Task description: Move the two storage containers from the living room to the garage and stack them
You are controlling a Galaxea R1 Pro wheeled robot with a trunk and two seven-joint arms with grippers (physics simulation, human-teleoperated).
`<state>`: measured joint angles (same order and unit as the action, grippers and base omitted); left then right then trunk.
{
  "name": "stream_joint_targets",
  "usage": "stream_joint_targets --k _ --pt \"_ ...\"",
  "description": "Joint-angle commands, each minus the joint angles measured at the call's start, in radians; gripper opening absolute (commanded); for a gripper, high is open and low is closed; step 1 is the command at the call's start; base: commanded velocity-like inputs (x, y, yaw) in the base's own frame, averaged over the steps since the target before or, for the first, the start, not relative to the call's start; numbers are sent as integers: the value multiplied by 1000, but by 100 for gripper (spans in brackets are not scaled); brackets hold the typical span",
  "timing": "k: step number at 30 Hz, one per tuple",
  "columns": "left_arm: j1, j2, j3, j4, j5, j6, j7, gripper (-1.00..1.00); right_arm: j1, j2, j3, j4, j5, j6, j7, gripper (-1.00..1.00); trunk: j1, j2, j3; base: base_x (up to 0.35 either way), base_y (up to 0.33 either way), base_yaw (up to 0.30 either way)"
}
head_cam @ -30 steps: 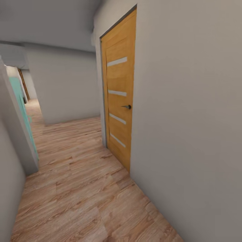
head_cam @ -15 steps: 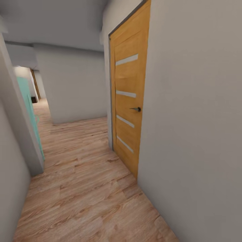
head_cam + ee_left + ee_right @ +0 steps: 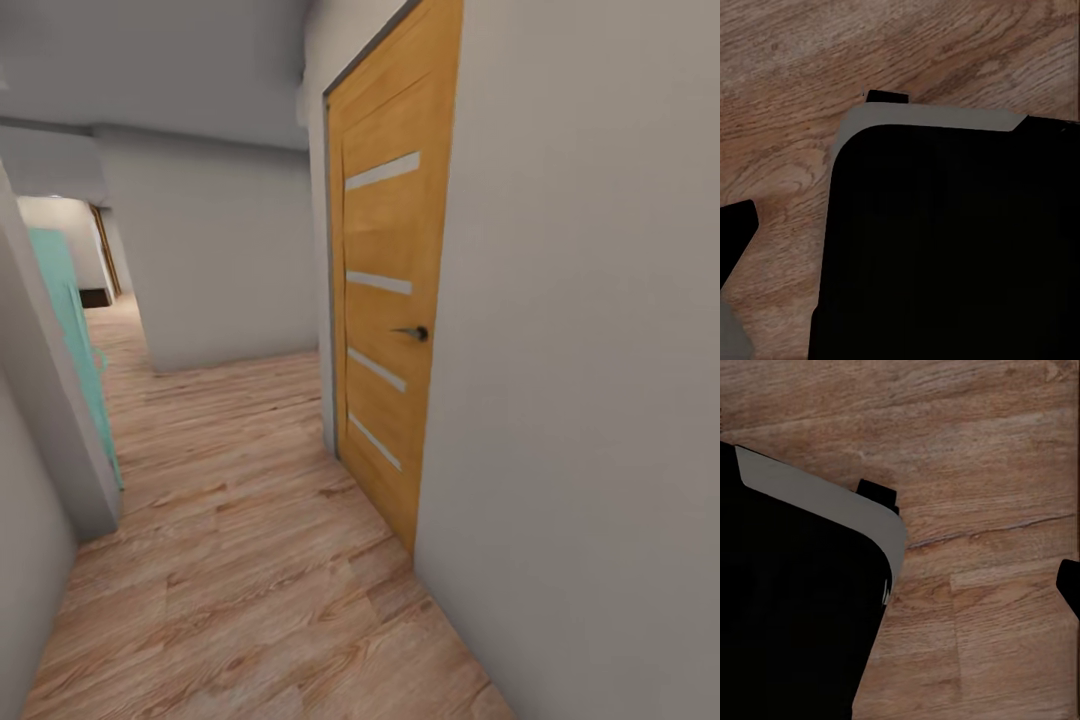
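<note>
In a hallway, wood planks underfoot, a shut door at my right.

My head camera looks along a corridor with a light wood-plank floor [image 3: 240, 560]; an orange-brown door [image 3: 390, 310] with 4 pale strips and a dark handle [image 3: 415, 332] sits closed in the grey wall [image 3: 590, 380], and a teal door [image 3: 70, 330] stands at the left. Both wrist cameras look down at planks past my dark base [image 3: 952, 247]. I cannot tell how either pair of jaws stands. Where the 2 storage containers are, I cannot tell either.
</note>
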<state>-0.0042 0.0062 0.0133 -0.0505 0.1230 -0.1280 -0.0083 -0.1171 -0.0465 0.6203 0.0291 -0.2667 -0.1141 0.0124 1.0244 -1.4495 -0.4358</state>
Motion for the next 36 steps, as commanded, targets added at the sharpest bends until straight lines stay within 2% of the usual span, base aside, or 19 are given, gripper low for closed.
stream_joint_targets --k 1,36 --pt "0 0 1 0 7 -2 -1 100 -1 1 8 3 -9 -5 1 100 1 0 -1 315 0 226" --pt "0 -1 1 0 7 -2 -2 100 -1 2 8 3 -11 -7 1 100 1 0 -1 315 0 276"
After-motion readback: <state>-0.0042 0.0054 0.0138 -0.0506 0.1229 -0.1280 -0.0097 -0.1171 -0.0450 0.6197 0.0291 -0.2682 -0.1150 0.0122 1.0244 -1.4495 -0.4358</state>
